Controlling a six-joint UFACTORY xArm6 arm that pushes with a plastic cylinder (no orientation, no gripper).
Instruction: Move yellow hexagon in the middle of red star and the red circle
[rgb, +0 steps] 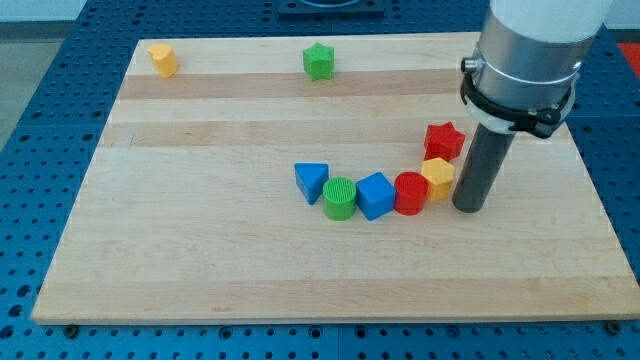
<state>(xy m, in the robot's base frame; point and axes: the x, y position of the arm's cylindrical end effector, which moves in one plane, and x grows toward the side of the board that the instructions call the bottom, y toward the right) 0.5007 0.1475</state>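
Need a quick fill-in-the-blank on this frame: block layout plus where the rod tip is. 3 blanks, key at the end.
1. My tip stands just to the view's ____ of the yellow hexagon.
2. The hexagon sits between the red star and the red ____.
3. The green star lies near the view's ____ edge.

Missing words: right; circle; top

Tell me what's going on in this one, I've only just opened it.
A robot arm with a plain rod is sliding blocks around a wooden board. My tip sits just to the view's right of the yellow hexagon, which lies between the red star above it and the red circle to its left, touching or nearly touching both. A blue cube, green cylinder and blue triangle continue that row leftward. Another yellow block and a green star sit far off near the top edge.
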